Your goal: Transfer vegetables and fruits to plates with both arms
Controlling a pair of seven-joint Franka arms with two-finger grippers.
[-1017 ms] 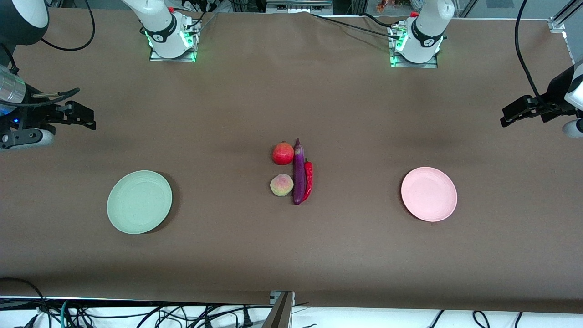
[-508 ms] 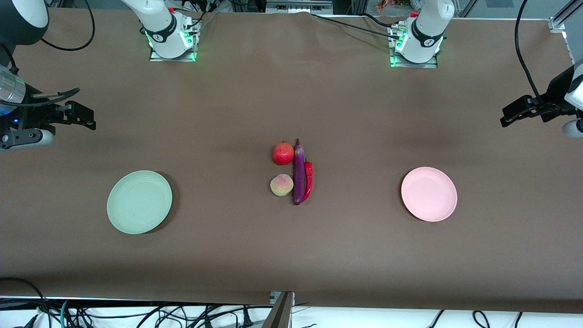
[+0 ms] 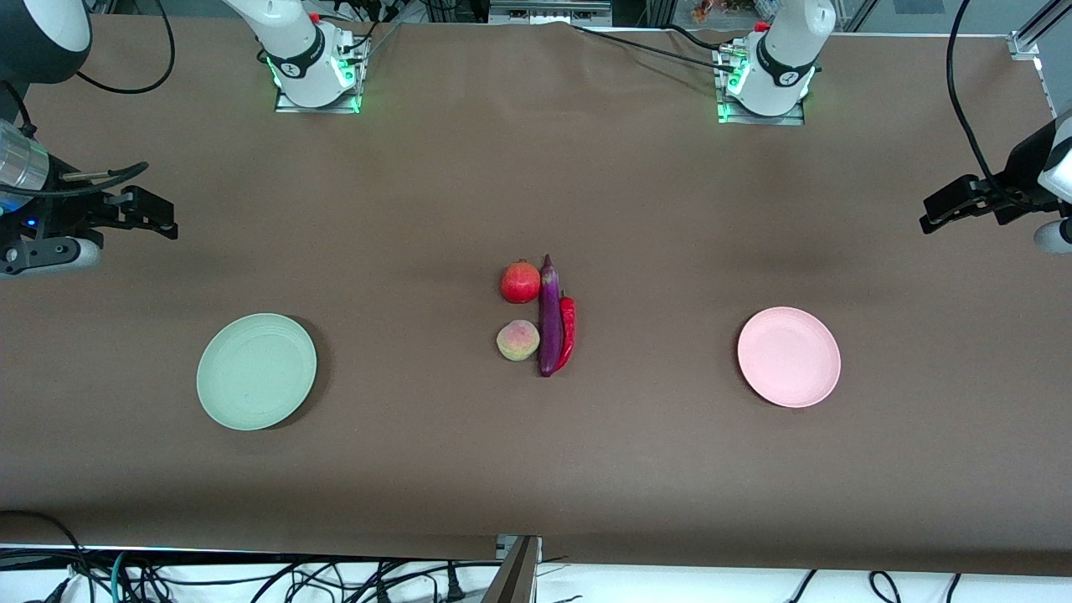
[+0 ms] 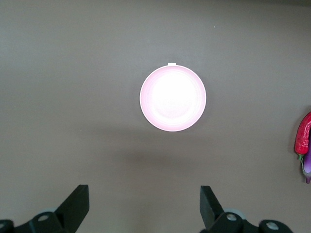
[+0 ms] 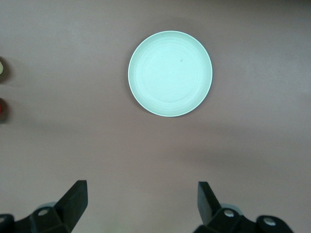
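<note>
A red pomegranate (image 3: 520,282), a yellow-green peach (image 3: 517,341), a purple eggplant (image 3: 549,316) and a red chili (image 3: 567,331) lie close together at mid-table. The mint green plate (image 3: 256,371) lies toward the right arm's end and the pink plate (image 3: 788,357) toward the left arm's end; both are empty. My right gripper (image 3: 155,216) is open and empty, high over bare table at its end; its wrist view (image 5: 142,201) shows the mint plate (image 5: 170,73). My left gripper (image 3: 942,211) is open and empty, high over its end; its wrist view (image 4: 144,204) shows the pink plate (image 4: 173,98) and the chili (image 4: 303,134).
The brown table cover (image 3: 536,469) spreads wide around the plates and the produce. The arm bases (image 3: 314,75) stand along the edge farthest from the front camera. Cables hang off the table edge nearest to that camera (image 3: 251,578).
My right gripper has drifted very slightly. The left gripper, the produce and the plates stay where they were.
</note>
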